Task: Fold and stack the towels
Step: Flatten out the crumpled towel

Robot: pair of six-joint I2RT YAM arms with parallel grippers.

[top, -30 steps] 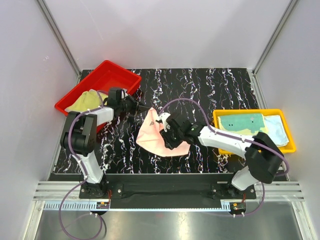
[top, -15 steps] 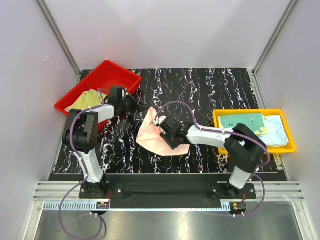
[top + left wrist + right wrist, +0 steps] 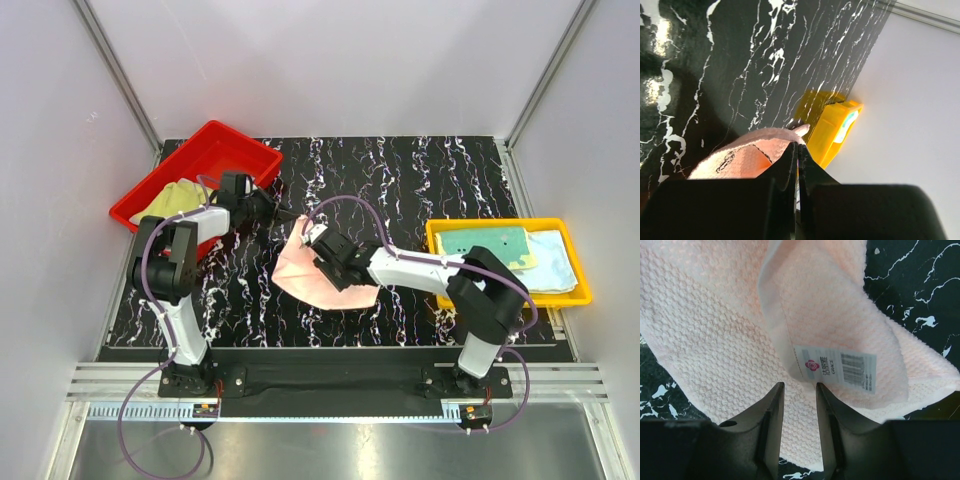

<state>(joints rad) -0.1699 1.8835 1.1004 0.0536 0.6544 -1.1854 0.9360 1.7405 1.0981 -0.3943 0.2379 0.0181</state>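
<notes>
Pink towel [image 3: 300, 282]: lies rumpled in the middle of the table [image 3: 400, 180], between the two trays. One flap is turned over onto itself, and its tag [image 3: 840, 369] faces up on the turned edge.
Other towels: a teal one [image 3: 485, 243] and a pale blue one [image 3: 555, 262] lie side by side in the yellow tray [image 3: 495, 223]. A yellow-green one [image 3: 175, 200] sits in the red tray [image 3: 225, 160].
Right gripper [image 3: 322, 252]: over the pink towel with its fingers partly apart and nothing between them. The turned edge and tag lie just beyond the tips.
Left gripper [image 3: 283, 215]: fingers pressed together at the towel's far left corner. The wrist view is too tight to show whether a bit of cloth is caught between them.
Step in hand: folding the pink towel, probably the third of four, since two already lie in the yellow tray and one waits in the red.
Next move calls for: the right fingers to come down and close on the turned edge near the tag, then carry it across so the edges meet square. The far corner must stay put meanwhile.
Risk: the soft weave may bunch, or only the top layer be picked up.
</notes>
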